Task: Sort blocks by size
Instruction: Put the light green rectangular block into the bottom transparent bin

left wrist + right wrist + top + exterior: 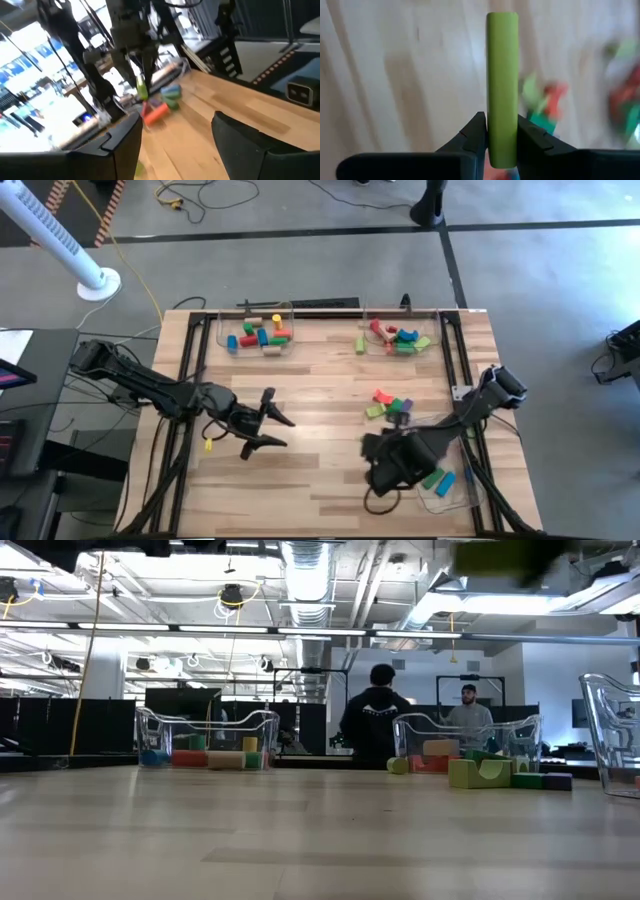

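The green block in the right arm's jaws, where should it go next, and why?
Probably carry it over to a tray and let go. The right gripper has its jaws shut on a long green block, lifted clear of the wooden table. Which tray suits its size I can't tell; the near tray is closest.

Ahead of the left gripper, whose dark fingers stand apart, the right gripper pinches a green bar above scattered blocks on the table.

Grey concrete floor, black tape lines; exposed ducts, strip lights overhead; two people at 12 o'clock.
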`<control>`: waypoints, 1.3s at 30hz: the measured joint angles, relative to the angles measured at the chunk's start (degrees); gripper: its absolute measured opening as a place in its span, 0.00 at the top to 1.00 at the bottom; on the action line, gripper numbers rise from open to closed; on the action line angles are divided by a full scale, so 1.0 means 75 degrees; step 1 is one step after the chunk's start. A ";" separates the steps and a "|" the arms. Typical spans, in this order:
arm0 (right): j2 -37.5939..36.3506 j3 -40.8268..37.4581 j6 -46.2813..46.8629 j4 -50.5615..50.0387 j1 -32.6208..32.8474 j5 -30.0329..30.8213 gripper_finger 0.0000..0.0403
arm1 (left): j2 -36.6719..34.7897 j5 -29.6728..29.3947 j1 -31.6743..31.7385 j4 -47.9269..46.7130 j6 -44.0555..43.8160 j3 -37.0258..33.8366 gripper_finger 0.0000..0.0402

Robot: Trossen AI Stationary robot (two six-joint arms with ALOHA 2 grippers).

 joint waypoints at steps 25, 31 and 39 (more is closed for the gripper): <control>-0.0240 -0.1246 0.5185 -0.1033 0.2255 -0.3493 0.75 | 0.0000 0.0011 0.0000 -0.0995 -0.0676 -0.0289 0.43; -0.0237 -0.1602 0.5682 -0.1025 0.2642 -0.3706 0.75 | 0.0000 0.0011 0.0000 -0.1086 -0.0550 -0.0289 0.43; -0.0237 -0.2089 0.6192 -0.0860 0.2847 -0.3757 0.75 | 0.0000 0.0011 0.0000 -0.1076 -0.0358 -0.0289 0.43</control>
